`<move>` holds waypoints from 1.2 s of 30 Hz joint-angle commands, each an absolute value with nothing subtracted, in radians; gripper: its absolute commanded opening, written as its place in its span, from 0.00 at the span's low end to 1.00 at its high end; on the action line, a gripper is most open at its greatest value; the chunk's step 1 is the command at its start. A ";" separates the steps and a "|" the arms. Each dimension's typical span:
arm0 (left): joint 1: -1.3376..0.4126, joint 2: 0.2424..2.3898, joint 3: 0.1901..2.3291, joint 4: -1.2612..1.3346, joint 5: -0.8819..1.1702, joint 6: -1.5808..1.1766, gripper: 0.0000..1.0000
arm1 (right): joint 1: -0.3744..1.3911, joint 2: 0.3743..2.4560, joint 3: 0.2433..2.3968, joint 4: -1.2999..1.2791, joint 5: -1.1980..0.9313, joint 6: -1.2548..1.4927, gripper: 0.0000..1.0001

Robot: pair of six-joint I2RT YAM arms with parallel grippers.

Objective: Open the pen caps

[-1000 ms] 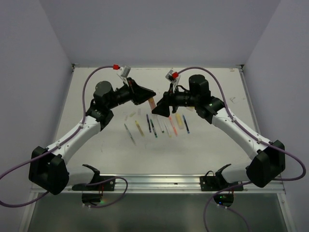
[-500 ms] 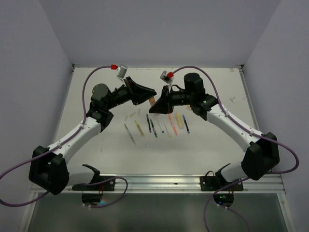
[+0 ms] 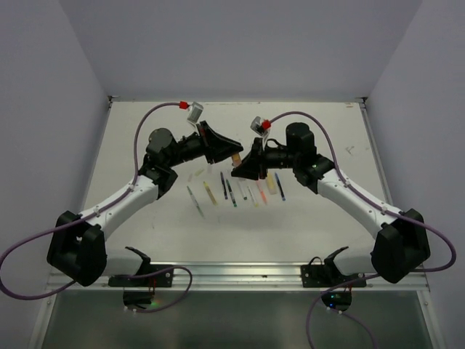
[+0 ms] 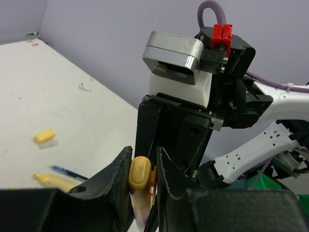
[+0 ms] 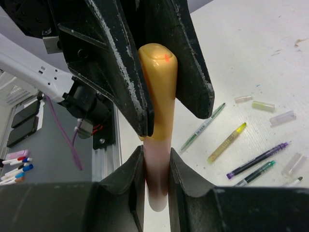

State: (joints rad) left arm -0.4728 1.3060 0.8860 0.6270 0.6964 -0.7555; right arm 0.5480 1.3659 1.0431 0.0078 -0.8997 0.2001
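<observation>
- Right wrist: shows the right fingers pinched shut on the pale pink end of the orange highlighter, and the left fingers clamped on its orange end from either side.
- Shows the orange and pale parts meeting flush, with no gap; cannot tell which of the two is the cap.
- Left wrist: gives only the rounded yellow-orange tip squeezed between the left fingers and a sliver of the pale part beneath.
- Faces the right arm's wrist camera head-on just beyond, and hides the hold on the pale end.
- Top external: places the highlighter up in the air between the two arms, over the far side of the row of pens; too small there to read either grip.
- Right wrist alone picks out what lies on the table below: a green pen, a yellow highlighter, a purple pen, and loose caps, pale and yellow-green, just beside them.
- Left wrist adds a blue pen and a small yellow piece lying apart from it.
- Top external again: keeps the row mid-table, well away from every edge.
- Leaves bare table left and right of the row and toward the rail at the near edge.
- Closes the table with walls at the back and on both sides.
</observation>
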 commanded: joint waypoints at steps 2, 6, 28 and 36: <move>-0.428 1.321 1.040 0.934 0.469 -0.713 0.00 | 0.572 1.342 0.878 -0.175 -0.989 0.167 0.00; -0.420 1.342 1.052 0.989 0.434 -0.724 0.00 | 0.574 1.321 0.809 -0.153 -0.999 0.182 0.00; -0.449 1.344 0.959 0.309 0.399 -0.750 0.00 | 0.531 1.261 0.791 -0.362 -0.197 0.337 0.00; -0.589 1.593 1.043 0.344 0.350 -0.830 0.00 | 0.399 1.347 0.853 -0.446 -0.029 0.324 0.00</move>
